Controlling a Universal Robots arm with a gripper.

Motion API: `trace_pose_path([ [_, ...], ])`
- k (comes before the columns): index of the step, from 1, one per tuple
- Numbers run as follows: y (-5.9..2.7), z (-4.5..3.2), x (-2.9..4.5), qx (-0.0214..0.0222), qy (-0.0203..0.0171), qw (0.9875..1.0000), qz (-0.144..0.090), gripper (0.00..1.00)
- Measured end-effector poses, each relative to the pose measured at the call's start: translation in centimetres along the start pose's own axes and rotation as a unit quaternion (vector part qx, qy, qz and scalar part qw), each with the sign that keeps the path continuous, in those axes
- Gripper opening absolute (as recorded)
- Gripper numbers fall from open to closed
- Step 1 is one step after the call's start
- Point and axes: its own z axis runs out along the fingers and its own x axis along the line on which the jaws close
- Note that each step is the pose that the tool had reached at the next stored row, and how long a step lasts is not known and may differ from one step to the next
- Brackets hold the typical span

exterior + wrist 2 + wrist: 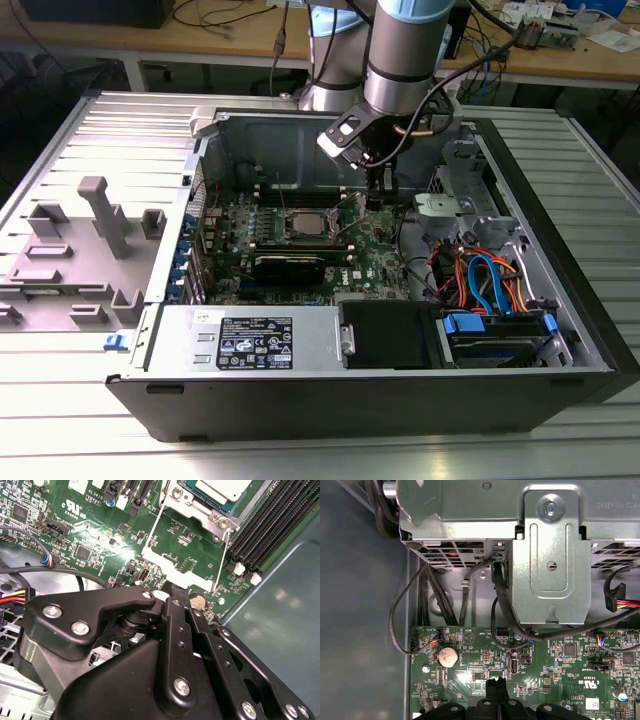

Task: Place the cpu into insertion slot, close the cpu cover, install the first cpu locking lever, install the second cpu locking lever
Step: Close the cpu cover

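Sitting in insertion slot [215,517], cpu [220,487]: light, stiff, prob. fragile, hold by edges; gripper [495,686] closed, w/o load, beside opened cpu cover [172,565].

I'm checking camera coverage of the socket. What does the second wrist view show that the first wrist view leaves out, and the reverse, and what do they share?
The second wrist view brings in the cpu lying in the insertion slot, with the black memory slots beside it. The first wrist view brings in the grey metal bracket and the black cables at the case wall. Both wrist views take in the green circuit board and the gripper, shut and poised over the board.
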Motion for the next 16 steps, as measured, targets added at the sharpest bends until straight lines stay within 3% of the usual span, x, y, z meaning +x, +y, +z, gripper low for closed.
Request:
trace_pose_path([
  [16,-0.58,0.0,0.01,0.0,0.0005,1.0,0.0,0.11],
])
